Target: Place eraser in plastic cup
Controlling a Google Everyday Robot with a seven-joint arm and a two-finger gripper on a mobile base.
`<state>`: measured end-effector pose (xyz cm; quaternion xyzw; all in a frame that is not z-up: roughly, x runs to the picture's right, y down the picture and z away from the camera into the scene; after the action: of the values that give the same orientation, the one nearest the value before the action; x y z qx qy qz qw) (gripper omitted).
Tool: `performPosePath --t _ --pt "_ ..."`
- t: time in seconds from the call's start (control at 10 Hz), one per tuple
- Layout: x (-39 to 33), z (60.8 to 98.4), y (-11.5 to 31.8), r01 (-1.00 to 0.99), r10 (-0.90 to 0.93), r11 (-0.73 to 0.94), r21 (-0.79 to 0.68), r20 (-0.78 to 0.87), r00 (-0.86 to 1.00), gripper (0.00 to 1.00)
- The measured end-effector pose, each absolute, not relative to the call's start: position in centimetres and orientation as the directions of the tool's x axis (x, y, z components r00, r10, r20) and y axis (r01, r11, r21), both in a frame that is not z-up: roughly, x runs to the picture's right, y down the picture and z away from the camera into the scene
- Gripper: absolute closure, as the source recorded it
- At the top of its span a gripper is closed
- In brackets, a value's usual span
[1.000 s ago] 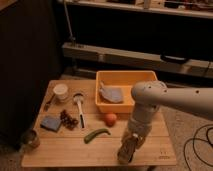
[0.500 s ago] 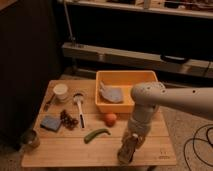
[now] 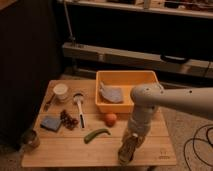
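Nothing had shifted since a second earlier: my gripper [image 3: 127, 151] remained low over the front edge of the wooden table [image 3: 60, 150], its fingers shut, holding nothing. I could not make out the plastic cup beneath my arm. Just behind sat the orange [image 3: 110, 119] and the green pepper [image 3: 95, 134]; beyond them, the yellow bin [image 3: 131, 82] held a grey cloth [image 3: 112, 93]. At the left lay the blue sponge [image 3: 51, 123], white cup [image 3: 61, 91] and metal can [image 3: 30, 139].
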<state>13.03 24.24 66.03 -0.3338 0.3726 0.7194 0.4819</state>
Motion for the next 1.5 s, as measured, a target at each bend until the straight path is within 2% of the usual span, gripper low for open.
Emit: performPosePath --t 0.2,0.7,0.8,0.9,1.5 --pt "13.2 66.4 24.4 -0.944 0.444 -0.265 0.197 -0.844 -0.301 0.84" --pt "11.9 67.1 24.6 -0.95 0.427 -0.268 0.162 -0.864 -0.268 0.3" --pt "11.8 67.2 24.6 -0.95 0.428 -0.267 0.16 -0.864 -0.266 0.24" --pt "11.8 67.2 24.6 -0.95 0.428 -0.268 0.159 -0.864 -0.266 0.2" --pt "10.5 67.2 23.9 -0.949 0.433 -0.275 0.152 -0.862 -0.264 0.2"
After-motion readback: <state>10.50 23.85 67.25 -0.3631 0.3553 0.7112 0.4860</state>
